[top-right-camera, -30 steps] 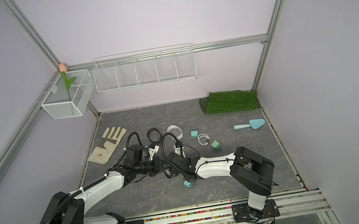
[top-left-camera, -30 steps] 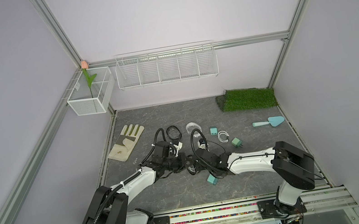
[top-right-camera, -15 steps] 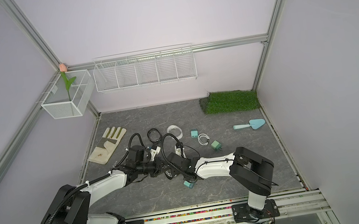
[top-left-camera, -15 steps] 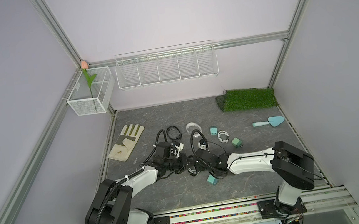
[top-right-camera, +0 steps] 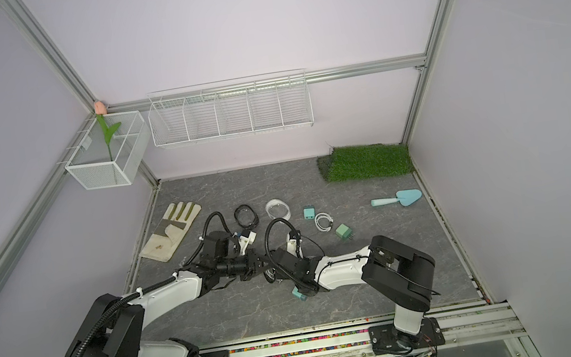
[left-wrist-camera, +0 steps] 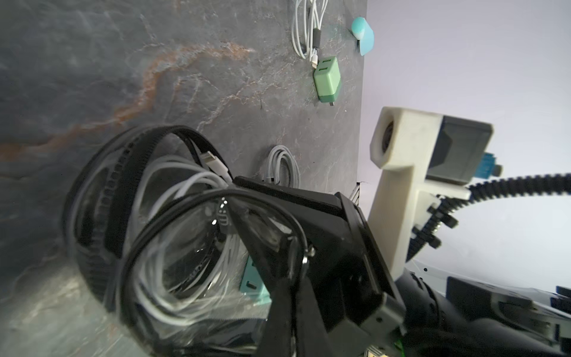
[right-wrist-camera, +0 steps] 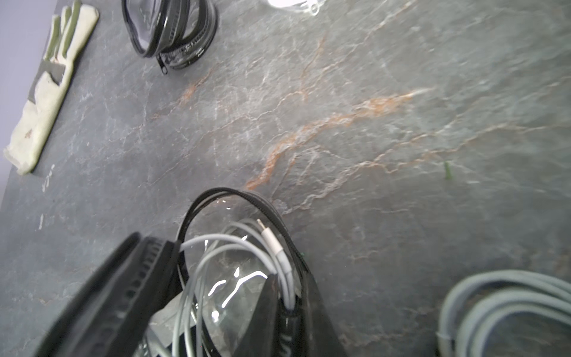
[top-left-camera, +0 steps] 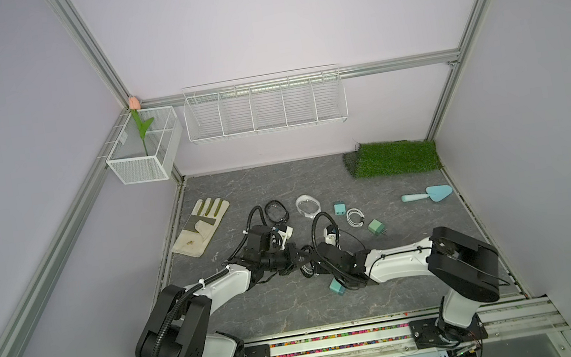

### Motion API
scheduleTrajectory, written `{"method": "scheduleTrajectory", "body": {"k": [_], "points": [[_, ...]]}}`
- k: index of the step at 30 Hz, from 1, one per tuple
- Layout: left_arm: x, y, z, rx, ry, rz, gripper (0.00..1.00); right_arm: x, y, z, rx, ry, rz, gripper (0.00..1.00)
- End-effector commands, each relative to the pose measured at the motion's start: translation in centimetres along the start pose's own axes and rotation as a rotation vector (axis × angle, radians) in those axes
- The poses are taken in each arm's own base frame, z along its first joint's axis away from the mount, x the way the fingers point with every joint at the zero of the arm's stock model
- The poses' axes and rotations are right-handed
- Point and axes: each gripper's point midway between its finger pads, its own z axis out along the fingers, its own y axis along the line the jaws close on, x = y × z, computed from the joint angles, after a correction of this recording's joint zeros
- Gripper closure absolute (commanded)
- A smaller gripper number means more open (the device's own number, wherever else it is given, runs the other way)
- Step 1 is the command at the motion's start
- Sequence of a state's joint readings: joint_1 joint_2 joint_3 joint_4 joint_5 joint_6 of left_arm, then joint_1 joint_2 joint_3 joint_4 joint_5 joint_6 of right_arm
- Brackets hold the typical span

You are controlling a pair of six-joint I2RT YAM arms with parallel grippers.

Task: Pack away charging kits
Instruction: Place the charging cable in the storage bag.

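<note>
Item under handling, both top views: black-rimmed clear oval zip case [top-left-camera: 306, 264] is sitting near the middle of the grey stone tabletop [top-left-camera: 258, 316], between the left gripper [top-left-camera: 293, 261] and the right gripper [top-left-camera: 316, 259], which are meeting nose to nose over it. Against a second ago, the right jaws are standing much narrower and the left arm's lower links are sitting slightly turned, while the case is staying where it was.

Loose stock is lying farther back:
- a teal cube plug adapter [top-left-camera: 339, 209]
- a coiled white cable [top-left-camera: 356, 217]
- a green cube plug adapter [top-left-camera: 376, 227]
- a second black-rimmed case [top-left-camera: 276, 212]
- a white-rimmed oval case [top-left-camera: 307, 205]

Another teal adapter [top-left-camera: 336, 286] is lying just beside the right forearm. A beige work glove [top-left-camera: 201, 227] and a light-blue hand trowel [top-left-camera: 428, 195] are lying well apart from all of this.

Left wrist view: the left jaws are clamping the edge of the case's clear lid. A white cable coil [left-wrist-camera: 173, 191] is lying inside the case. The left jaws are together, apparently pinching the near rim.

Right wrist view: the cable's plug end [right-wrist-camera: 268, 238] is poking up within the zip rim. One more loose grey-white coil [right-wrist-camera: 509, 309] is lying just beside the case.

Assessment: the left arm is now gripping the case and the right arm the cable in it, so the two-handed hold is looking set. All three adapters are lying outside it, so this kit is probably lacking its adapter, and the zip is standing open.
</note>
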State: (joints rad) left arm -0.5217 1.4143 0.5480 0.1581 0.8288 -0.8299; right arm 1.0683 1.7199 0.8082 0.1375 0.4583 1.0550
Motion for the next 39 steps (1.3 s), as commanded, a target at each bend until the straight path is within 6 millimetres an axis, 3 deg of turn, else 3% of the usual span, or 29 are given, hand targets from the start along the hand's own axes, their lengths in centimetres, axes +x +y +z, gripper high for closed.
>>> {"method": "scheduleTrajectory", "body": {"k": [1, 9, 16, 27, 36, 39], "points": [[0.5, -0.5, 0.2, 0.053, 0.027, 0.0, 1.0, -2.2, 0.3, -1.0, -0.02, -0.095, 0.077, 0.94], [0.4, 0.4, 1.0, 0.051, 0.047, -0.037, 1.0, -2.9, 0.7, -1.0, -0.041, -0.132, 0.102, 0.94], [0.4, 0.0, 1.0, 0.077, 0.054, -0.044, 1.0, -3.3, -0.1, -1.2, -0.001, -0.155, 0.14, 0.94], [0.4, -0.7, 0.6, 0.078, 0.048, -0.034, 1.0, -1.1, 0.1, 1.4, 0.045, -0.124, 0.047, 0.94], [0.4, -1.0, 0.8, 0.12, 0.057, -0.051, 1.0, -1.7, -0.3, 0.4, 0.04, -0.156, 0.066, 0.93], [0.4, -1.2, 0.9, 0.139, 0.06, -0.057, 1.0, -2.0, -0.1, 0.3, 0.053, -0.157, 0.057, 0.84]]}}
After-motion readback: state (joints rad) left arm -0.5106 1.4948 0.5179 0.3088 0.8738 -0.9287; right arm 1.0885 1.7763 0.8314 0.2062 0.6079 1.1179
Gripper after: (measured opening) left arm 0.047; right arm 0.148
